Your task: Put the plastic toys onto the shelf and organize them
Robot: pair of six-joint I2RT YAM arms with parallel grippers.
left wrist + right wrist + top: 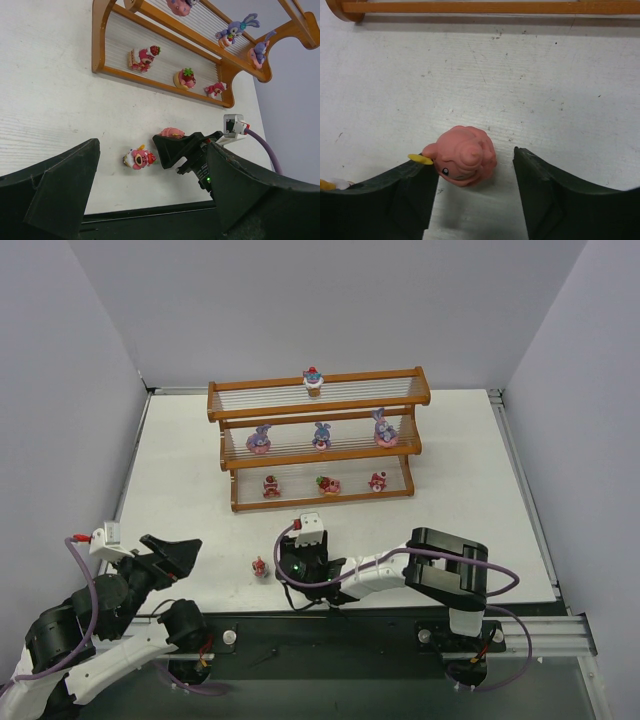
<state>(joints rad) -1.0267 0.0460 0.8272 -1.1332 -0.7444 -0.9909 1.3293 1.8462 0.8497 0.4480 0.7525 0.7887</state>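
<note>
Straddling pink toy point(465, 161), right claw point(472, 162) half open, grazing it.

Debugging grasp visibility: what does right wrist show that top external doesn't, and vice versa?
Right wrist only: a pink toy lying on the table between the open fingers of the right pincer; from above the right arm hides it. Top external only: the whole shelf holding seven toys, one on top, three on each lower tier, a loose toy on the table, and the open left pincer. Both: the shelf's lowest front rail and the white table.
</note>
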